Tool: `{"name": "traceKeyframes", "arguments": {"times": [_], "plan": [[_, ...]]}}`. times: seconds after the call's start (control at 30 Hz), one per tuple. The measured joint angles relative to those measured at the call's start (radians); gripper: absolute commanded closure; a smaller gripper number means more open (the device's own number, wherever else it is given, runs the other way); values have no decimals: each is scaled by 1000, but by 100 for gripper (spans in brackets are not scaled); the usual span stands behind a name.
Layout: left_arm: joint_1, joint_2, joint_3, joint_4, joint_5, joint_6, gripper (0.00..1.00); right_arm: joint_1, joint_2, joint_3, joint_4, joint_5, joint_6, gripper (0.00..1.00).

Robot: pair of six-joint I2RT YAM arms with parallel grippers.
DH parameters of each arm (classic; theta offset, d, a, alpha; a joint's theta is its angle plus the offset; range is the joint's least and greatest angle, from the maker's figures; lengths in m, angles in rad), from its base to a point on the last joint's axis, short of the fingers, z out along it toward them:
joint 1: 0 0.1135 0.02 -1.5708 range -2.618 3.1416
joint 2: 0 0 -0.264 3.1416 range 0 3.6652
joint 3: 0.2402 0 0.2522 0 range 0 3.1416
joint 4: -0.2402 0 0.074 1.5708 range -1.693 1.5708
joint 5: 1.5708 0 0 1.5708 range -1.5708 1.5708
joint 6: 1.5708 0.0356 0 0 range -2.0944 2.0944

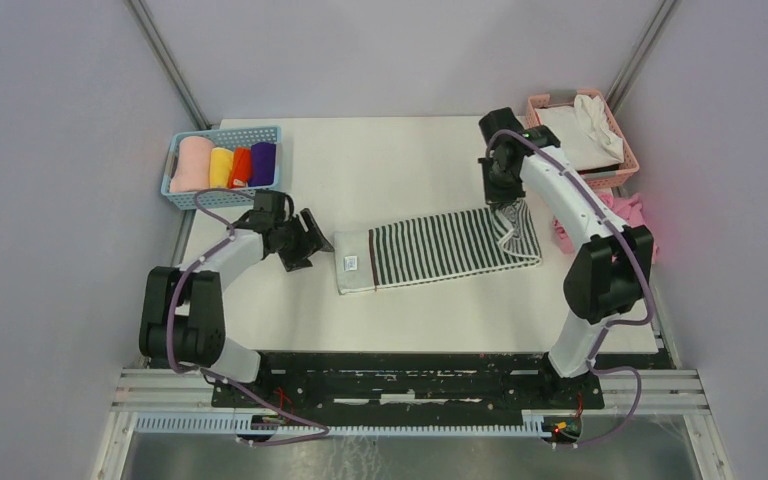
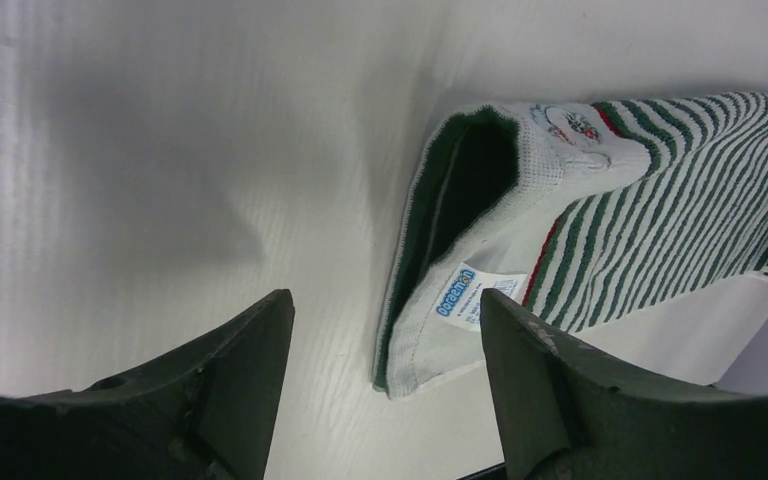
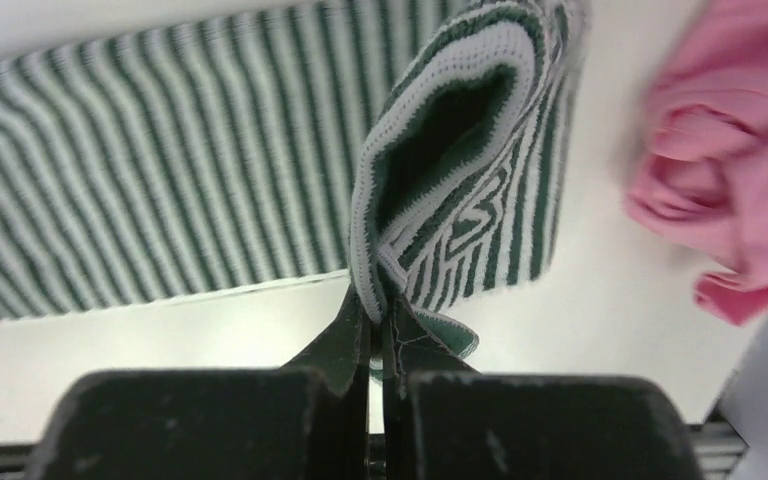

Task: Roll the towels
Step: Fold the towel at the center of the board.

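Note:
The green-and-white striped towel (image 1: 430,250) lies folded in a long strip across the middle of the table. Its white end with the "Doraemon" label (image 2: 465,295) points left. My right gripper (image 1: 508,207) is shut on the towel's right end (image 3: 440,150) and holds that edge lifted and curled over. My left gripper (image 1: 312,240) stands open just left of the labelled end; in the left wrist view the gripper (image 2: 385,300) has the towel's corner (image 2: 410,360) ahead of its fingers, untouched. A purple towel (image 1: 263,163) sits rolled in the blue basket.
The blue basket (image 1: 222,190) at the back left also holds pink, yellow and orange rolls. A pink basket (image 1: 628,160) at the back right holds a white cloth (image 1: 595,120). A crumpled pink cloth (image 1: 628,215) (image 3: 730,180) lies at the table's right edge, close to the right arm.

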Motion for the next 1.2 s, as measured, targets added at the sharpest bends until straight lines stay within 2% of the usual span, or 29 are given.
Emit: {"name": "traceKeyframes", "arguments": {"times": [0.1,0.3,0.47,0.77,1.2], "plan": [[-38,47,-14,55,8,-40,33,79,26,22,0,-78,24,99],[-79,125,-29,141,8,-89,58,218,101,99,4,-139,85,99],[-96,136,-54,202,8,-121,69,328,145,126,29,-156,147,100],[-115,141,-72,258,5,-136,73,477,266,267,66,-183,236,99],[-123,129,-94,285,-2,-146,74,574,381,328,153,-225,358,98]]}}
